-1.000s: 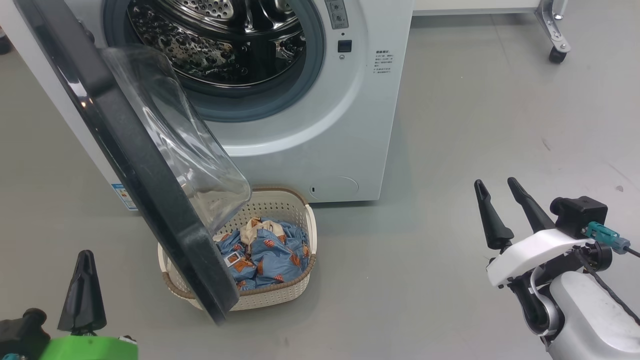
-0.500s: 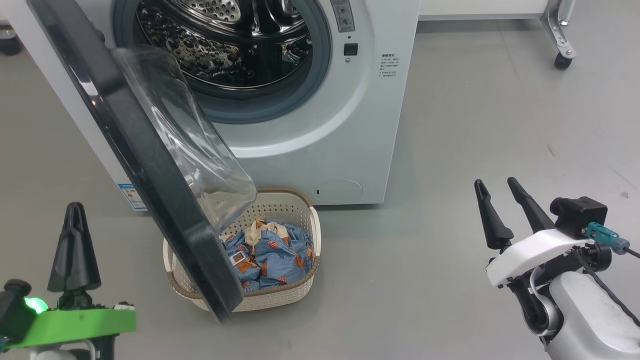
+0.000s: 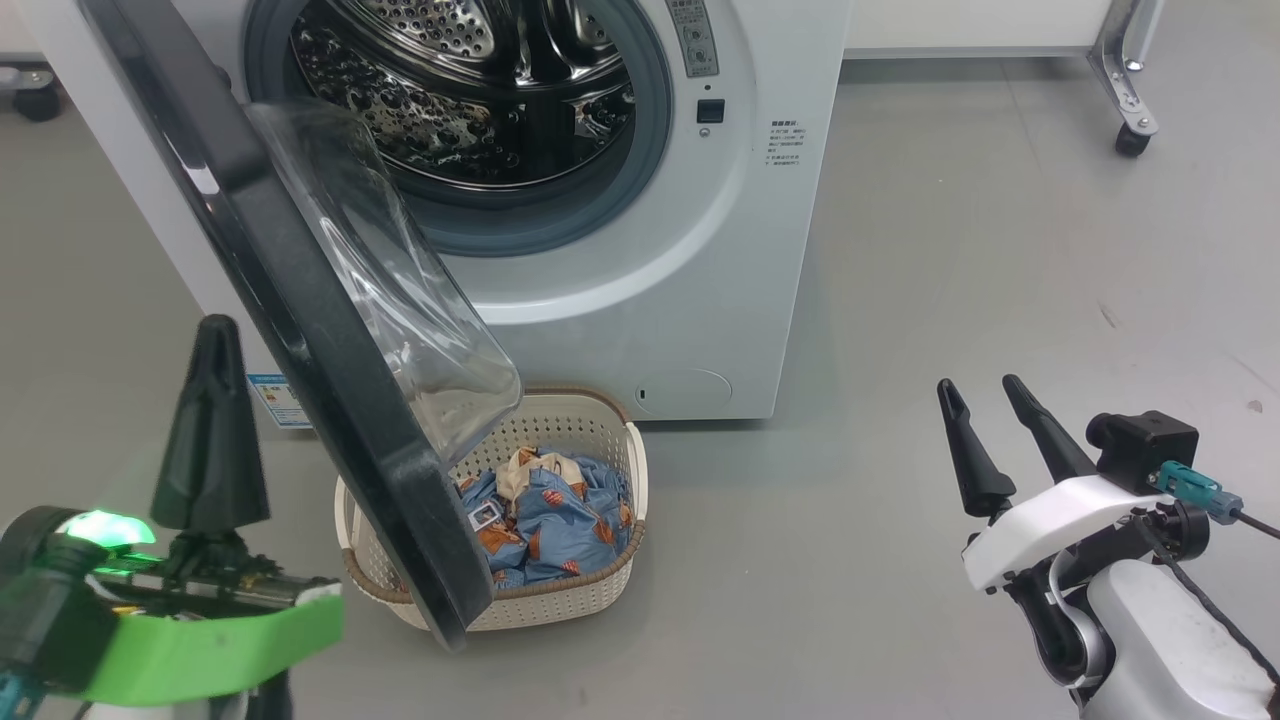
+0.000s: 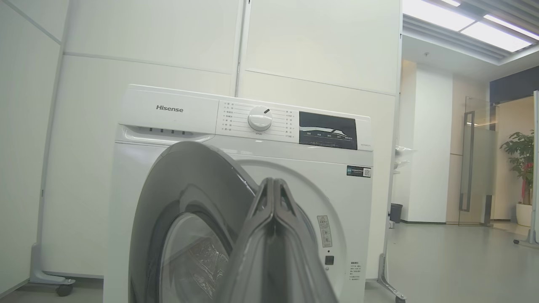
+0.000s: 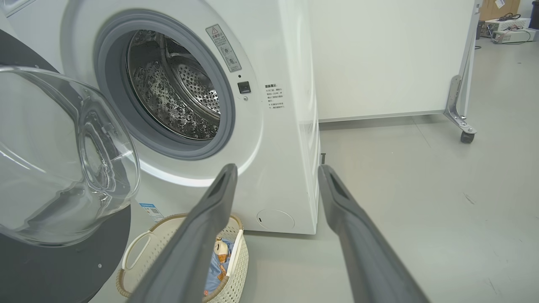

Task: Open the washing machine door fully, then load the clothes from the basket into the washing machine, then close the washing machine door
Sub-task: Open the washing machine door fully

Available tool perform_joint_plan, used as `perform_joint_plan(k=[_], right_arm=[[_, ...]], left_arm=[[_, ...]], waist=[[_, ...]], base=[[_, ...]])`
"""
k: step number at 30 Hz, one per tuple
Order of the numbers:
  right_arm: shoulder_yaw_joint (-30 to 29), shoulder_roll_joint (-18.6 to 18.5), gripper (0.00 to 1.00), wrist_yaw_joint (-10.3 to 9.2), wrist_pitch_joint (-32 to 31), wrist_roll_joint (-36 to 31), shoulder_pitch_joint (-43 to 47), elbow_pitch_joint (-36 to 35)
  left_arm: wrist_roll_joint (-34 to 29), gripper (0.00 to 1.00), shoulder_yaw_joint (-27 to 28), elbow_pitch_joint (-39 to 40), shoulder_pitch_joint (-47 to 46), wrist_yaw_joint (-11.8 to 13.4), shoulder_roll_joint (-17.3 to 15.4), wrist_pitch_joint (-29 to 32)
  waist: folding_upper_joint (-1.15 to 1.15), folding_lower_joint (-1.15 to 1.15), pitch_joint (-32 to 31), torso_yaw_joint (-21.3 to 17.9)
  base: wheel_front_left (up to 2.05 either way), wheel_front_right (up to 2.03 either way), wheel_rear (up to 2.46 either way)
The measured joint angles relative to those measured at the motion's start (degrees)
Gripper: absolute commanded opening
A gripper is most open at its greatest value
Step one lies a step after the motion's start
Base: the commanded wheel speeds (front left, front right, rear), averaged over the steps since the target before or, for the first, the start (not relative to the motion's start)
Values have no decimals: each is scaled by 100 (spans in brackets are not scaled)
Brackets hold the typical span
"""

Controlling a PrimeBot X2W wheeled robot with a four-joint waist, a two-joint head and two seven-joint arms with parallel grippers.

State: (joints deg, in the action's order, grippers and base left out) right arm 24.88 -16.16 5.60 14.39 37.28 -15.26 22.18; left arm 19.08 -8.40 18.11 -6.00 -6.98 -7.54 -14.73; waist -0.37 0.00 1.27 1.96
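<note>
While door (image 3: 290,330) gapes — clothes (image 3: 560,510) fill basket (image 3: 545,606).

Head camera steeply down, both wrist cameras low, all toward the washing machine (image 3: 640,300)

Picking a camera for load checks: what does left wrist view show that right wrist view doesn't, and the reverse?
Left wrist adds: the dial and black display on the control panel, a potted plant, and the left pincer, shut.
Right wrist adds: the steel drum, the basket with the clothes in it, and the right pincer, open and empty.
Shared: the washing machine, its open door and the grey floor.
</note>
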Motion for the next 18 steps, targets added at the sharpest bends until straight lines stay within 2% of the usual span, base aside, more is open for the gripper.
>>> perform_joint_plan(k=[11, 18], right_arm=[[-12, 99, 100, 51, 0, -3, 3, 19], [1, 194, 100, 92, 0, -76, 1, 14]], left_arm=[[409, 0, -1308, 589, -5, 0, 7, 234], [746, 0, -1482, 467, 177, 0, 69, 569]], waist=[[0, 0, -12, -83], [0, 0, 71, -212]], base=[[0, 0, 0], [0, 0, 0]])
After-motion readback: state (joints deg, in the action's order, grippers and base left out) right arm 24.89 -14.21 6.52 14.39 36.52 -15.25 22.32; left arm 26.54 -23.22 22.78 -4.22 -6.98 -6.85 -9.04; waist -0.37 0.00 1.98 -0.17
